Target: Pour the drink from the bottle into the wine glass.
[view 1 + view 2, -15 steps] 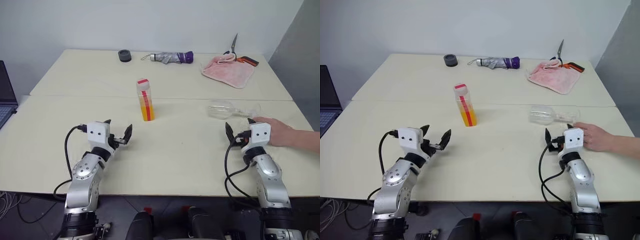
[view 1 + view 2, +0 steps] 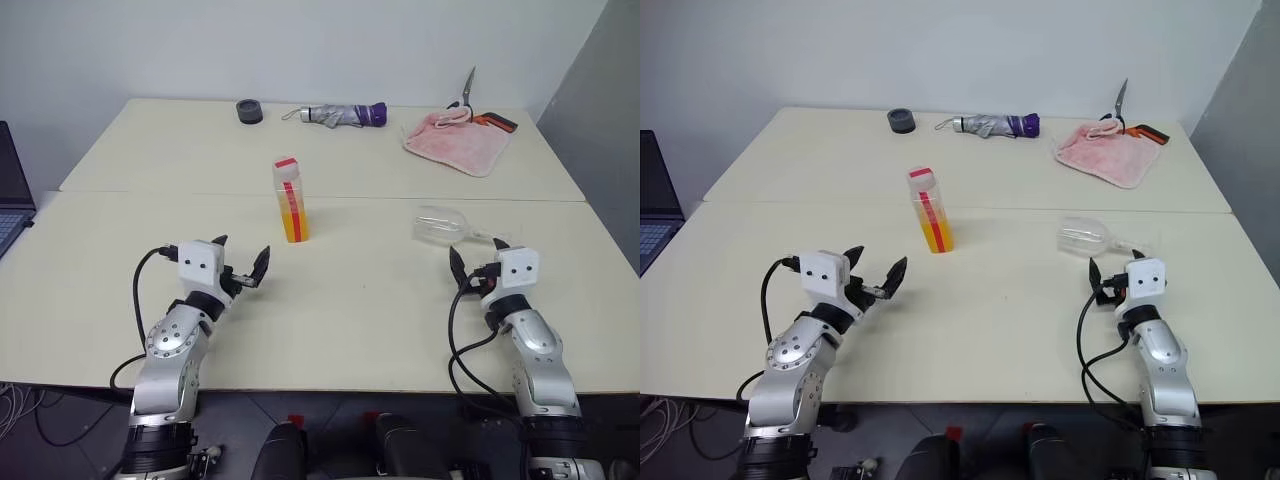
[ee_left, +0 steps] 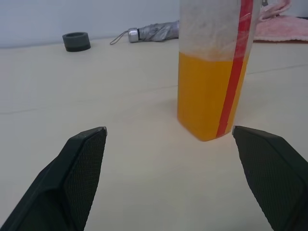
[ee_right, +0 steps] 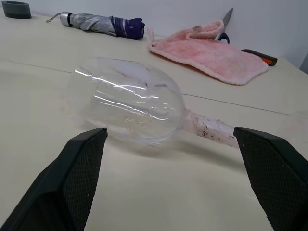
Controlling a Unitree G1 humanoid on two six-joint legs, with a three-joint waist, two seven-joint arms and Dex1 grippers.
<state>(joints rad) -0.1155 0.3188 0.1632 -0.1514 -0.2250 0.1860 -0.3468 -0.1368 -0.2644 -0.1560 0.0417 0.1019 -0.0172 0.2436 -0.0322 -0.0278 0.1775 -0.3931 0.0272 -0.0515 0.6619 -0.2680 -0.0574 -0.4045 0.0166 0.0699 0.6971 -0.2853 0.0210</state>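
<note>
The slim clear plastic bottle (image 3: 211, 67) looks smooth, with a glossy red label strip; its upper wall is cloudy. The clear stemmed wine glass (image 4: 127, 108) is shiny, with bright reflections. The pale beige table top (image 2: 350, 310) is matt and smooth. The pink cloth (image 4: 207, 55) looks soft and fluffy. The black finger pads (image 3: 82, 168) have a fine rough texture.

bright, even overhead light; soft faint shadows; wrist views slightly blurred up close.

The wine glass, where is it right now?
The wine glass lies on its side on the table, on the robot's right, just ahead of the open right gripper and right of the upright bottle.
</note>
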